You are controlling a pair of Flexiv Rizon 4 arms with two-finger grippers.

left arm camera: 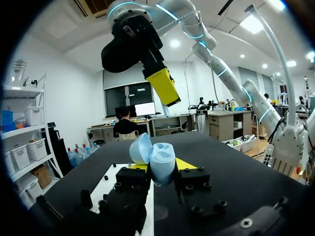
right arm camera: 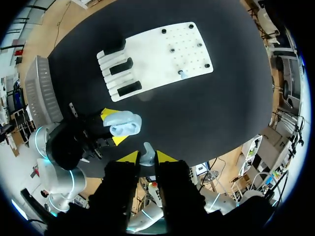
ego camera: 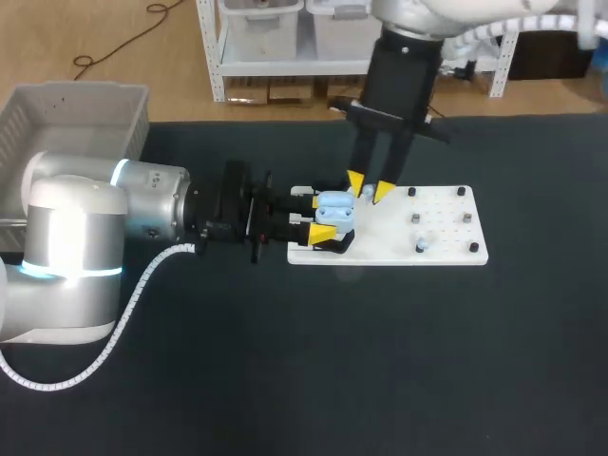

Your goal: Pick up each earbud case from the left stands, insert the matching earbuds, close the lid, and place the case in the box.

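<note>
One earbud (right arm camera: 147, 153) pinched in the right gripper (ego camera: 370, 188) hovers mid-frame above the open case (ego camera: 334, 203) the left gripper (ego camera: 321, 216) clasps; insertion, closing, boxing remain.

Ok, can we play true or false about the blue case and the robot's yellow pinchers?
1. The left gripper is holding a light blue case. True.
2. The case's lid is shut. False: the lid is tipped open.
3. The right gripper has a small pale earbud pinched between its yellow tips. True.
4. The case is lying in the box. False: the case is in the left gripper, next to the white board, and the box is away to the left.
</note>
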